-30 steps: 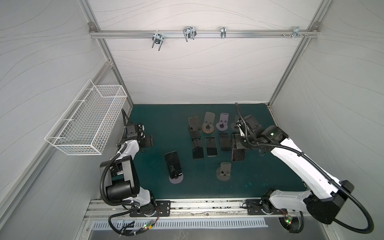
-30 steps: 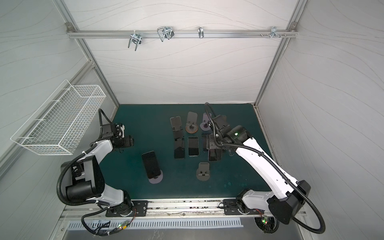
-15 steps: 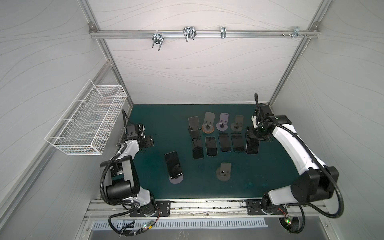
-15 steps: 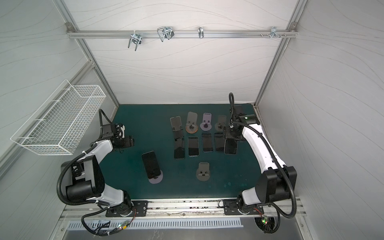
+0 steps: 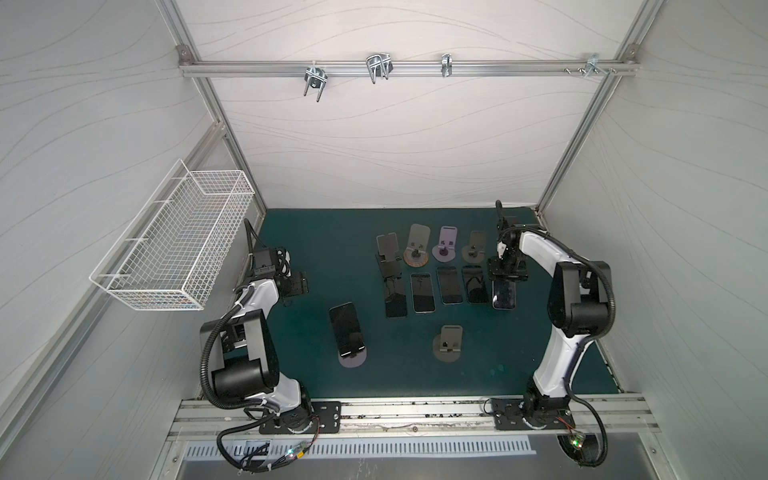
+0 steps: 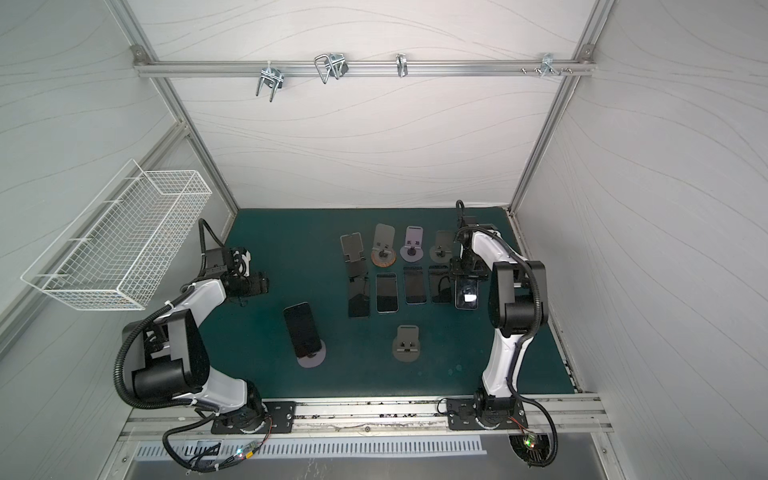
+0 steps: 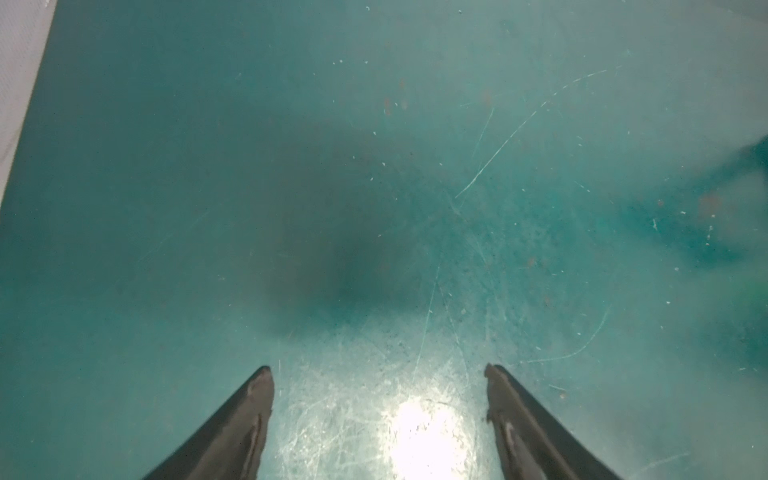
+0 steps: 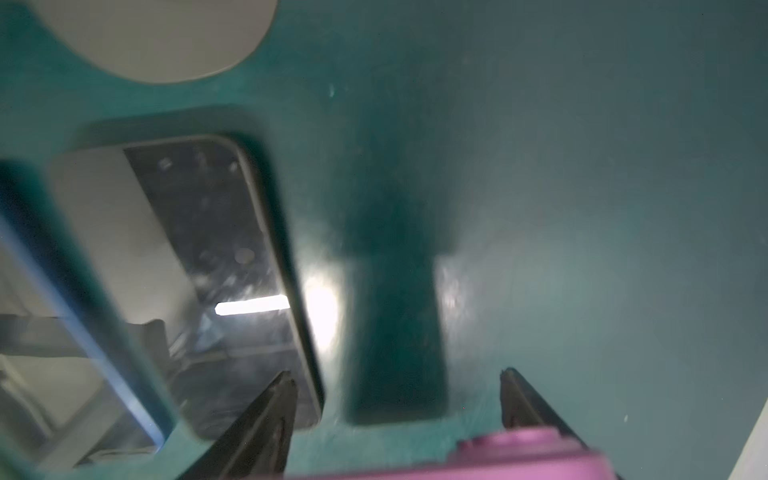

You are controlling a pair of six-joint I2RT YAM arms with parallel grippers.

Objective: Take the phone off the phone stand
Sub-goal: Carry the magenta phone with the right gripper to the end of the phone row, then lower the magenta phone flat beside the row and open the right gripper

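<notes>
In both top views the right gripper [image 5: 508,275] reaches down at the right end of a row of phones lying flat on the green mat [image 5: 316,232]. A pink-edged phone [image 5: 504,296] extends from it, just beside the neighbouring phone [image 5: 476,284]; whether its free end touches the mat cannot be told from here. Nearer the front an empty stand [image 5: 448,343] sits alone. To its left a dark phone [image 5: 347,328] leans on a purple stand [image 5: 353,361], well apart from both arms. The left gripper [image 5: 297,284] hovers near the left edge of the mat. The left wrist view shows its jaws apart, with only bare, scratched mat between them. The right wrist view shows the right gripper [image 8: 395,372] clamped on the pink-edged phone [image 8: 528,453] close to the camera. A rectangular shadow on the mat below suggests the phone is held a little off the surface. The neighbouring phone [image 8: 216,249] lies to one side, and the base of a grey stand [image 8: 158,37] shows beyond it. The step in hand looks like setting this phone down at the end of the row. The next move calls for lowering it flat without knocking its neighbour, then parting the jaws and lifting clear. The dark phone, still on its stand, would need a fresh grasp.
</notes>
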